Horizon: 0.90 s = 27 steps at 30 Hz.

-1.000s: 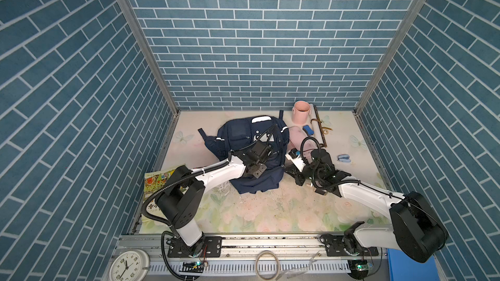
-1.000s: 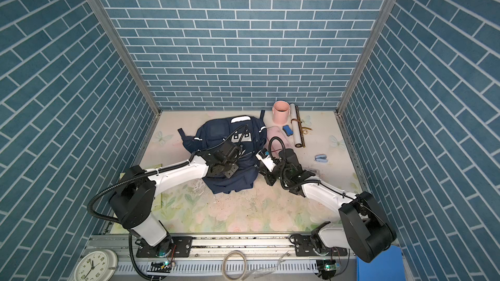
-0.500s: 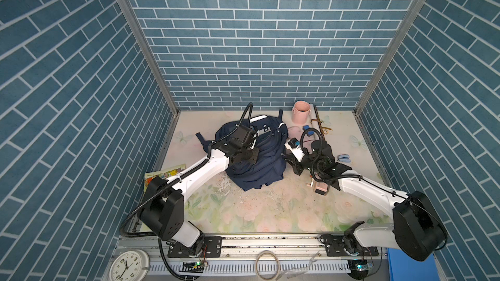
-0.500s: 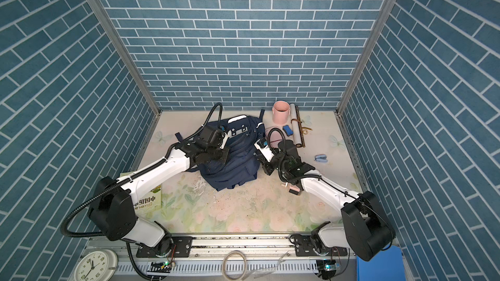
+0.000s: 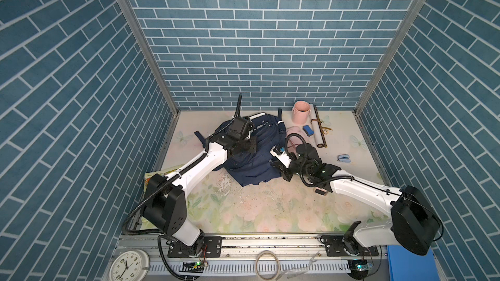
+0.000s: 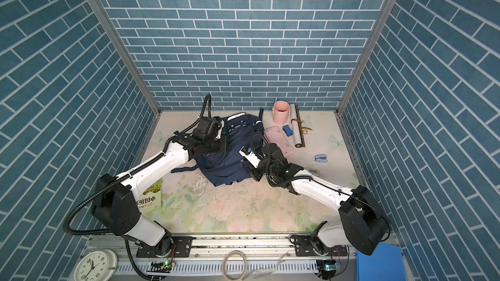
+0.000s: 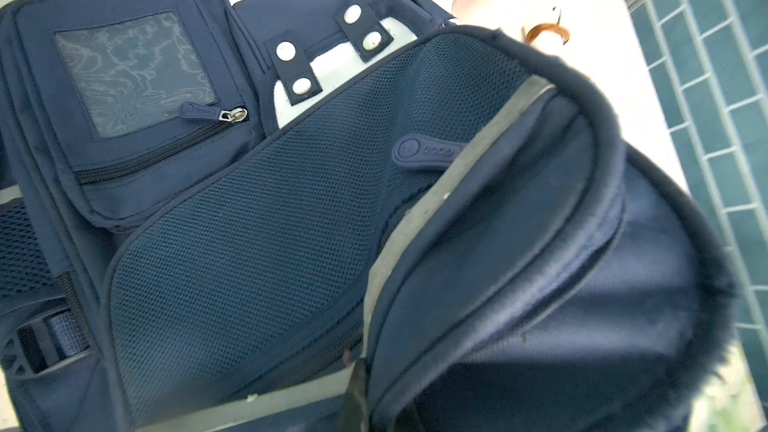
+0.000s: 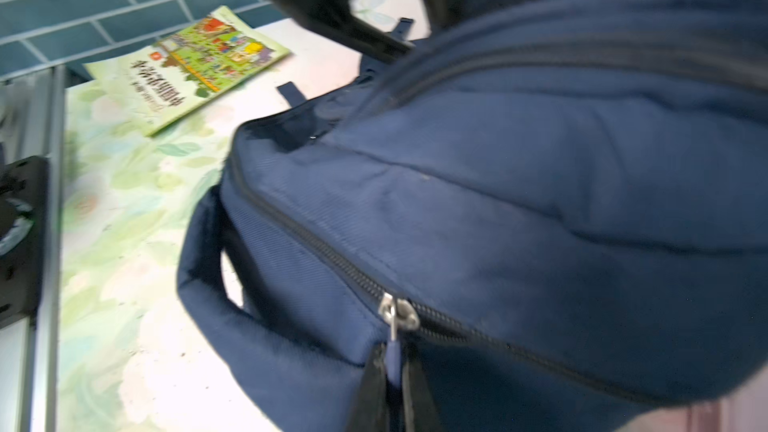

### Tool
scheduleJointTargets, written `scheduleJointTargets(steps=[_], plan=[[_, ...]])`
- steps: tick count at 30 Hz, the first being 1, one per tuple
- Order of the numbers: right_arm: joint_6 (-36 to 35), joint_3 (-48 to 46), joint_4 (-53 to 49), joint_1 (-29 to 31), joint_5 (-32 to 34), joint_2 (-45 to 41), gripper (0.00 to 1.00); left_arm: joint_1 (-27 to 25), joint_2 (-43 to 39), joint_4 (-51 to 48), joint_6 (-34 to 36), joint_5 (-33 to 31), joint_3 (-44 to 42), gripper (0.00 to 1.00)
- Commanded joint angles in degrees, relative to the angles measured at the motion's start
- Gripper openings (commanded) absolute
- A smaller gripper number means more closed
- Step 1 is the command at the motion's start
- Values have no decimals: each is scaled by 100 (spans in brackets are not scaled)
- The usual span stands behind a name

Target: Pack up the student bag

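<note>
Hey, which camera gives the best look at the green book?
The right wrist view: the book lies whole, cover up, beside the bag. In both top views the left arm covers part of it. The left wrist view misses it.

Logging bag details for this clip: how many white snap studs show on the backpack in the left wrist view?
4, on the student bag: two studs on one dark tab, two on the tab beside it, both over the white patch. Others may hide under the mesh flap.
</note>
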Motion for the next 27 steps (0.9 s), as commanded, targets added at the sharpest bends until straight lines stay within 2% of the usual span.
scheduleJointTargets(steps=[1,7,13,22,27], plan=[[9,274,-271,-375,140,-137,0,69,-436,94,-607,315,229,0],[-330,700,-765,-878,126,-29,0,57,-378,400,-1007,962,191,0],[-606,881,-995,-852,-306,-133,0,92,130,1419,-1415,1156,483,0],[-431,490,-977,-112,323,-388,0,75,470,2296,-2181,624,582,0],[-390,175,-540,271,261,-320,0,84,508,2481,-2374,358,624,0]])
